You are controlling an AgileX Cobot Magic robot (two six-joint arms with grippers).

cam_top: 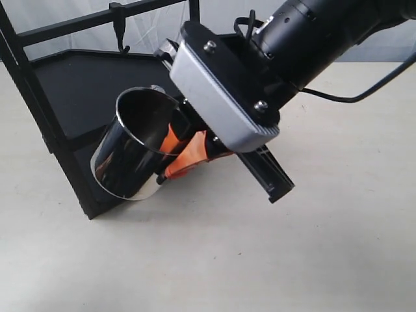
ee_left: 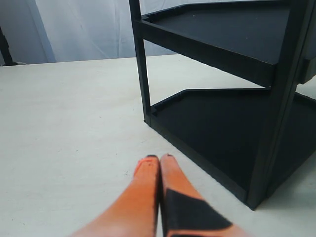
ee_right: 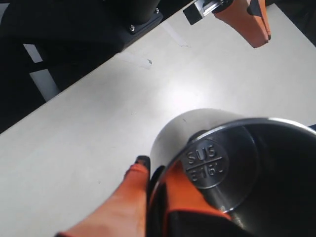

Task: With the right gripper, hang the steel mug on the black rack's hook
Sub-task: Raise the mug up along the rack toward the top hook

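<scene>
The steel mug hangs tilted in the air in front of the black rack, with its open mouth turned up. My right gripper is shut on the mug's wall, one orange finger inside and one outside. In the right wrist view the mug shows its stamped bottom, and the gripper pinches its rim. The hook hangs from the top crossbar, above and behind the mug. I cannot make out the mug's handle. My left gripper is shut on nothing, low over the table beside the rack.
The rack with its two black trays stands on the pale tabletop. The left gripper's orange finger shows far off in the right wrist view. A black cable trails from the right arm.
</scene>
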